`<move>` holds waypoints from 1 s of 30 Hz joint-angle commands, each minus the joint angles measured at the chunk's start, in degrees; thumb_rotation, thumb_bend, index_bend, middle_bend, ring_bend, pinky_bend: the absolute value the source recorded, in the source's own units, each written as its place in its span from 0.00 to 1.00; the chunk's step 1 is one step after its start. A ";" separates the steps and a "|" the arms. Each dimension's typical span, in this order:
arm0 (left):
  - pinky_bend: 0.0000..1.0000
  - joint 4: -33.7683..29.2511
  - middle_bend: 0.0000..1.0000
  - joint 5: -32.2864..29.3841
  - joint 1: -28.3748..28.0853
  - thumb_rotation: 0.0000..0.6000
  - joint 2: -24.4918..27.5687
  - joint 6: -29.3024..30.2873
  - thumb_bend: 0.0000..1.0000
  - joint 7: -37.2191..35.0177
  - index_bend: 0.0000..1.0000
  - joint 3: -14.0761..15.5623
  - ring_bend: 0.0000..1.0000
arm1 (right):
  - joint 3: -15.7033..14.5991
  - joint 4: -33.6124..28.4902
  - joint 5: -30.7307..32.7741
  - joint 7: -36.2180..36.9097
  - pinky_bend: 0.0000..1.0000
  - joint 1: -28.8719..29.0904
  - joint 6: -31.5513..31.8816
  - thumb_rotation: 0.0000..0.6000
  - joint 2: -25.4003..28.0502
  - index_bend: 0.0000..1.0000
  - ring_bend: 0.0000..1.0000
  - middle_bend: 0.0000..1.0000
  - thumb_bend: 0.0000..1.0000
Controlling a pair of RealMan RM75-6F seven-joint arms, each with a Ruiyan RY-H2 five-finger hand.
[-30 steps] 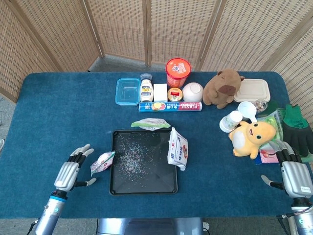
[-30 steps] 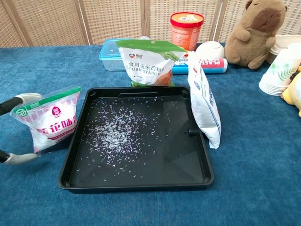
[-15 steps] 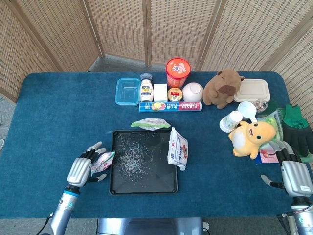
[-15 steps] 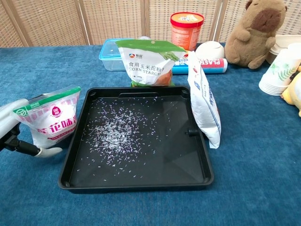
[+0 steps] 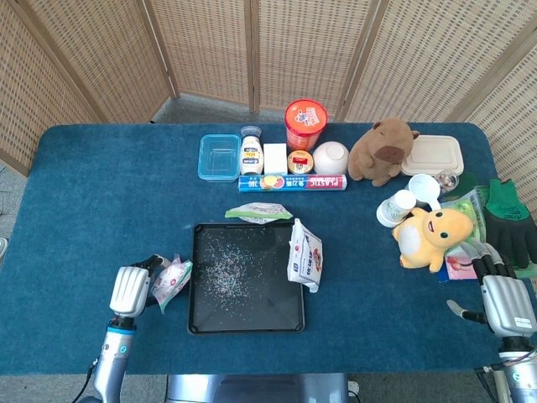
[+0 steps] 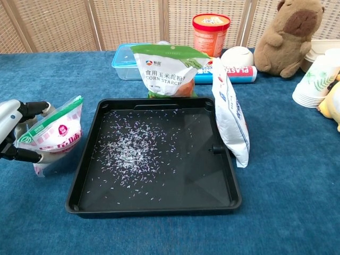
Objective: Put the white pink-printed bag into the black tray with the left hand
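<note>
The white pink-printed bag (image 5: 172,281) (image 6: 52,136) stands on the blue cloth just left of the black tray (image 5: 201,323) (image 6: 159,206). My left hand (image 5: 132,290) (image 6: 11,130) grips the bag from its left side, fingers curled around it. The bag leans slightly and touches the cloth, outside the tray. Scattered white grains lie on the tray floor. My right hand (image 5: 506,302) rests at the table's near right edge, fingers apart, holding nothing.
A corn starch bag (image 6: 169,70) leans behind the tray and a white blue-printed bag (image 6: 229,114) leans on its right rim. Containers, jars, a bowl (image 5: 331,156) and plush toys (image 5: 384,149) fill the back and right.
My left hand moved right to the bag and closed its fingers around it. The bag turned and tilted a little. The right hand stayed put.
</note>
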 commanded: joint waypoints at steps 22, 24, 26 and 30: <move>0.67 -17.60 0.65 25.07 -23.43 1.00 35.38 -18.40 0.28 29.21 0.75 3.41 0.66 | -0.05 -0.57 0.16 -0.79 0.07 0.03 0.01 1.00 0.00 0.00 0.00 0.00 0.00; 0.67 -17.63 0.65 25.67 -24.79 1.00 35.75 -20.20 0.30 31.21 0.75 3.22 0.66 | -0.02 -0.50 0.22 -0.78 0.07 0.03 0.02 1.00 -0.01 0.00 0.00 0.00 0.00; 0.67 -17.98 0.65 25.64 -25.90 1.00 35.89 -21.98 0.31 32.98 0.75 2.88 0.66 | -0.02 -0.51 0.17 -0.68 0.07 0.02 0.04 1.00 0.02 0.00 0.00 0.00 0.00; 0.67 -18.45 0.65 25.56 -28.12 1.00 35.21 -24.54 0.33 36.75 0.75 1.52 0.66 | -0.06 -0.50 -0.01 -0.43 0.07 0.03 0.07 1.00 0.13 0.00 0.00 0.00 0.00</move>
